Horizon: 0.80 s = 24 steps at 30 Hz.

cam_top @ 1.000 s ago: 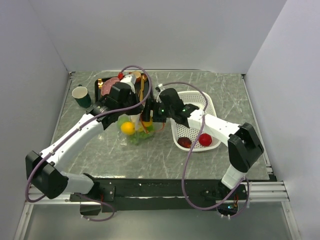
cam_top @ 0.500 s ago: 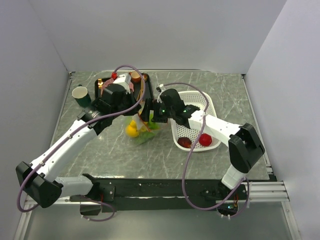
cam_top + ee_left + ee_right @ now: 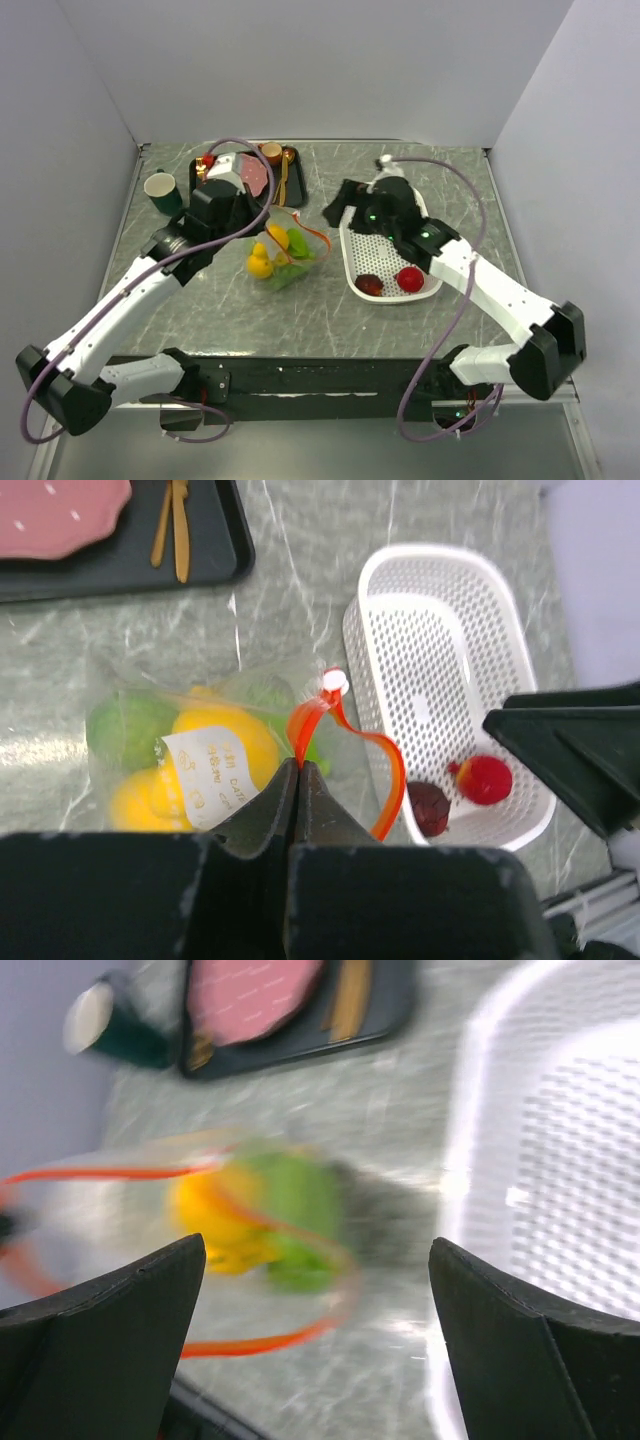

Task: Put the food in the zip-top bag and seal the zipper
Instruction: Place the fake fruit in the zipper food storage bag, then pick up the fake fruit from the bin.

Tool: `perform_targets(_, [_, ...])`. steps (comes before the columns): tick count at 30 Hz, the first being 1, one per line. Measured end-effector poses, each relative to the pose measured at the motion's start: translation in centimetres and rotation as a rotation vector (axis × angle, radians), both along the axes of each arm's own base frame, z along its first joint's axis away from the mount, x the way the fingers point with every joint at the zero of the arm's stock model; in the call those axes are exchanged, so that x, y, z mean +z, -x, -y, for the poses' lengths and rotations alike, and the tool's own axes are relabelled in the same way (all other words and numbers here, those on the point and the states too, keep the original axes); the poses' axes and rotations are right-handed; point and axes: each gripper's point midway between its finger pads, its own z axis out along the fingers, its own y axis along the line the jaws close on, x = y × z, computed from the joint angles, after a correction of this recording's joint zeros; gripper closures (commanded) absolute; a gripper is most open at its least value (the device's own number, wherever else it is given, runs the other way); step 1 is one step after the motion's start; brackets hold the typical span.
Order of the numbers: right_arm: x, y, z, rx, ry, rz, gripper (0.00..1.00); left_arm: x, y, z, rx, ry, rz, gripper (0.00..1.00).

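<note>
The clear zip-top bag point(image 3: 283, 252) hangs from my left gripper over the table with yellow and green food point(image 3: 262, 260) inside; it also shows in the left wrist view point(image 3: 200, 750). My left gripper point(image 3: 298, 768) is shut on its orange-red zipper point(image 3: 312, 720) at the mouth, which gapes open point(image 3: 250, 1345). My right gripper point(image 3: 340, 208) is open and empty, to the right of the bag and apart from it. A red piece point(image 3: 409, 278) and a dark purple piece point(image 3: 369, 284) lie in the white basket point(image 3: 425, 215).
A black tray point(image 3: 283, 190) with a pink plate point(image 3: 252, 176) and gold cutlery point(image 3: 172, 530) stands at the back. A dark green cup point(image 3: 163, 192) stands at the back left. The basket is right of the bag.
My right gripper has let go of the bag's mouth, opened, and pulled back right toward the basket. My left gripper still holds the zipper and has shifted slightly left.
</note>
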Motion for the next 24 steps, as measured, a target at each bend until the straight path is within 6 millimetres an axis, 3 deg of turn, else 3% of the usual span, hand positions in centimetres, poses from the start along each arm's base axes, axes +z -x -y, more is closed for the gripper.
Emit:
perform_targets(4, [-3.0, -0.9, 5.7, -0.145, 0.068, -0.069, 0.00, 1.4, -0.4, -0.1, 0.017, 0.010, 0.028, 0.99])
perform_targets(8, [-7.7, 0.1, 8.8, -0.199, 0.185, -0.195, 0.00, -0.1, -1.1, 1.0, -0.010, -0.004, -0.014, 0.99])
perform_targets(15, [-14.1, 4.3, 9.4, -0.111, 0.273, -0.391, 0.01, -2.0, -1.6, 2.5, -0.058, -0.009, -0.067, 0.99])
perform_targets(24, [-16.4, 6.5, 9.2, -0.015, 0.319, -0.496, 0.05, -2.4, -1.6, 2.8, -0.070, -0.010, -0.080, 0.99])
